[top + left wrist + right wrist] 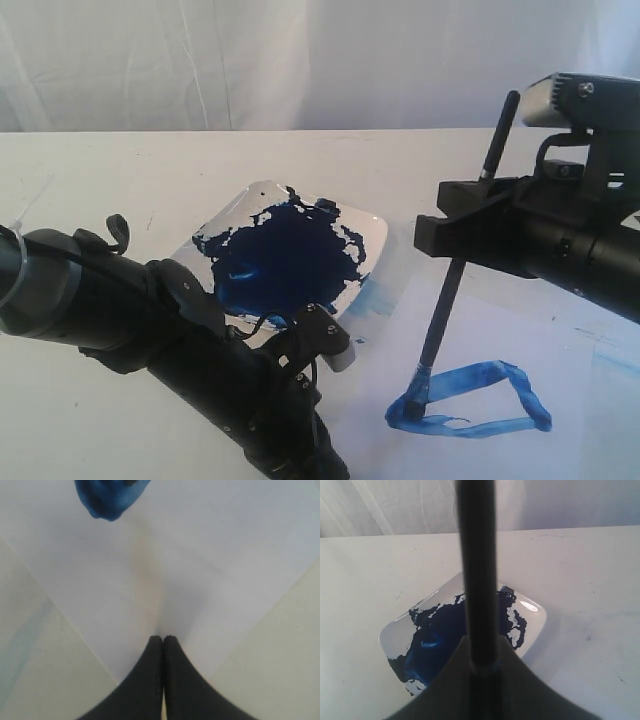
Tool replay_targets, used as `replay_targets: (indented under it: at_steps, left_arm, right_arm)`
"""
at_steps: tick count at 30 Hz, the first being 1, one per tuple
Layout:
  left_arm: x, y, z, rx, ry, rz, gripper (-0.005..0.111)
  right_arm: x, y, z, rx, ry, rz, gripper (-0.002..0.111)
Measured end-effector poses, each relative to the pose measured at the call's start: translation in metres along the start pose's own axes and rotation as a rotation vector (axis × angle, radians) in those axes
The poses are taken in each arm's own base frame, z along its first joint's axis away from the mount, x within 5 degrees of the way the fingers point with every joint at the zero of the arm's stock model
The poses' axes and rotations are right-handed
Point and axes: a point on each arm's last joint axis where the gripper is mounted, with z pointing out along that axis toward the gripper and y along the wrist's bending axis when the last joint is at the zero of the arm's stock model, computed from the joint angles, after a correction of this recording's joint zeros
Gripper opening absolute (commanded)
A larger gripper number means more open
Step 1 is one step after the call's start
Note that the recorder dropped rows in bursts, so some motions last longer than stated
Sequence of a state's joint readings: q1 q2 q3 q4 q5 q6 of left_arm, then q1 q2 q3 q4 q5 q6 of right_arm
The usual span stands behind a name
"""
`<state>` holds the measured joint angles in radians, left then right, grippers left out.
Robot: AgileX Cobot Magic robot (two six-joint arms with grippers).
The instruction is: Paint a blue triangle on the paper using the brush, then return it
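Note:
The brush [445, 300] stands nearly upright with my right gripper [452, 236] shut on the middle of its black handle. Its blue tip rests on the left corner of the blue triangle [490, 375], a closed streaky outline on the paper [500, 320]. In the right wrist view the brush handle [477, 570] runs up between the fingers of the right gripper [481, 650]. My left gripper [328, 345] lies low by the paper's edge. In its own view the left gripper [163, 639] is shut, its tips down on the paper [175, 570], nothing held.
A white square dish [375, 235] smeared with dark blue paint sits left of the paper, also seen as the dish [535, 617] beyond the brush. A blue paint patch [107, 500] lies ahead of the left fingers. A white curtain backs the table.

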<state>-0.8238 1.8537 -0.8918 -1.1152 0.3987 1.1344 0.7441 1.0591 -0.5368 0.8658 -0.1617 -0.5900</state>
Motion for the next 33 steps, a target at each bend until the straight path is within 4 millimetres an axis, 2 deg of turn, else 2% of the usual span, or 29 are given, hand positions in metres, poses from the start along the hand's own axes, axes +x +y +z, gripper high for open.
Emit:
replay_targets:
  at_steps: [24,33]
  left_arm:
    - [0.0000,-0.0005,0.0000,0.005,0.001,-0.002,0.000]
    - [0.0002,-0.0009,0.0000,0.010,0.002,-0.002,0.000]
  right_arm:
    - [0.0023,0.0021,-0.0001,-0.024,0.024,-0.098,0.000]
    - [0.0075,0.0014,0.0067,-0.016,0.054,-0.110,0.000]
